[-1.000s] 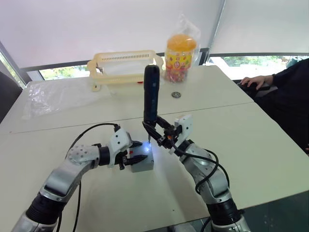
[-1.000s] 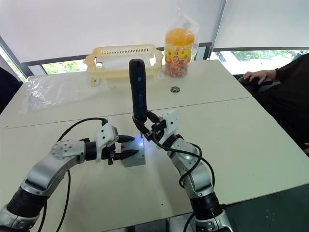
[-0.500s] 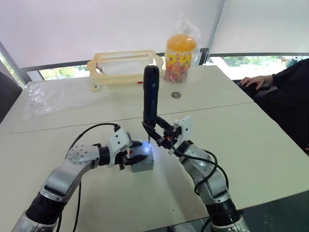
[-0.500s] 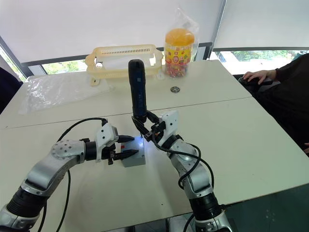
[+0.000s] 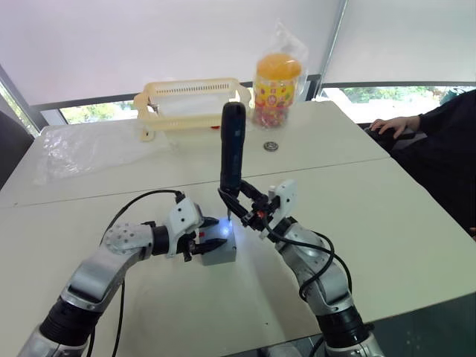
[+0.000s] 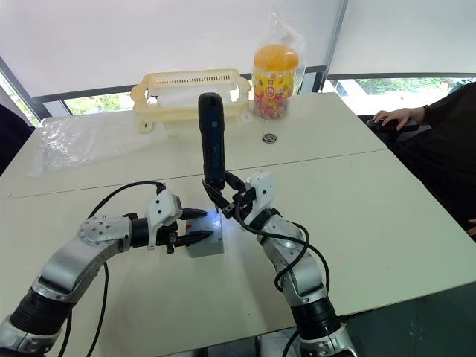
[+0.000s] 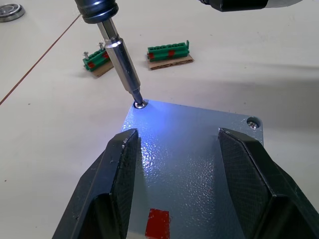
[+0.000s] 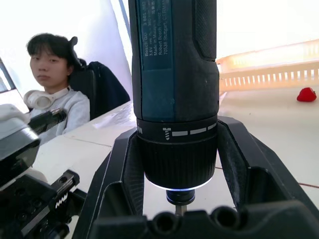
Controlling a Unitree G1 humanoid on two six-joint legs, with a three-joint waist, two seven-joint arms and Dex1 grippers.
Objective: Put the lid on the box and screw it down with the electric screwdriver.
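Black right gripper (image 5: 242, 210) clamps upright electric screwdriver (image 5: 232, 147) (bit on lid (image 7: 199, 159)) | left gripper (image 5: 207, 236) grips box (image 5: 221, 251)

You have bright daylight from the windows behind the pale counter (image 5: 387, 216), which blow out to white. A small bluish-white glow from the long black electric screwdriver (image 5: 232, 145) glares on the flat grey plastic lid (image 7: 199, 164). Shadows are soft throughout.
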